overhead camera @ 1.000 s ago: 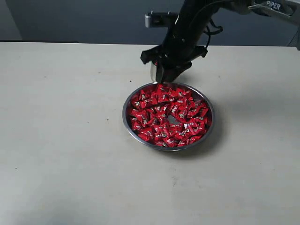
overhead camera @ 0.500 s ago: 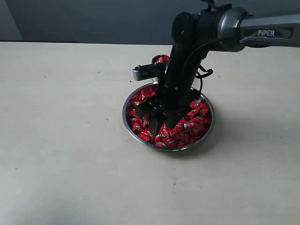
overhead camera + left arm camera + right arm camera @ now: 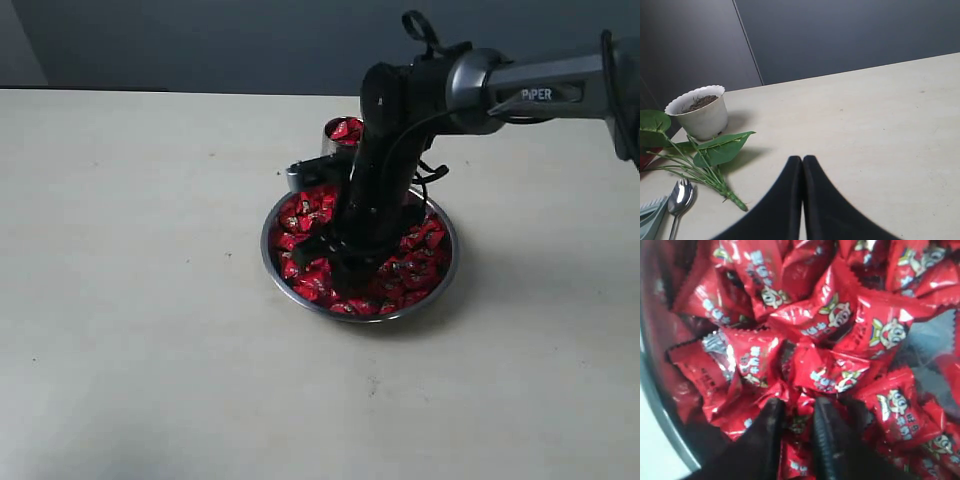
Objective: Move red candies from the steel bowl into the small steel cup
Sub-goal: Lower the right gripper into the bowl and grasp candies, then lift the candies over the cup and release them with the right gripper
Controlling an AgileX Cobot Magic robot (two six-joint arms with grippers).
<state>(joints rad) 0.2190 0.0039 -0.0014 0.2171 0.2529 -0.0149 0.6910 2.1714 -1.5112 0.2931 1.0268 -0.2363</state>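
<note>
The left hand [image 3: 802, 163] hangs over bare tabletop [image 3: 140, 300], its 2 fingers pressed together on nothing, with a white plant pot [image 3: 697, 112] and a spoon [image 3: 680, 192] off to its side; it plays no part in this step.

At centre, the bowl [image 3: 266, 240] sits heaped with red candies [image 3: 300, 215]. The cup [image 3: 330, 150] stands just beyond the bowl's far rim, touching it or nearly so, with red wrappers already showing at its mouth.

Reaching in from the right, the right hand [image 3: 345, 275] is buried in the near-left part of the pile. In the right wrist view its fingers [image 3: 772, 435] are drawn close together with a crinkled wrapper caught between them, so it appears to be pinching 1 candy.

The step in hand looks like the pick. To do it well, the pinch should be held firm, since the slick wrapper could slip, and the lift should go straight up, so neighbouring candies fall back into the bowl rather than over its rim. Because the cup looks nearly full, the release is best made low and centred over its mouth.
</note>
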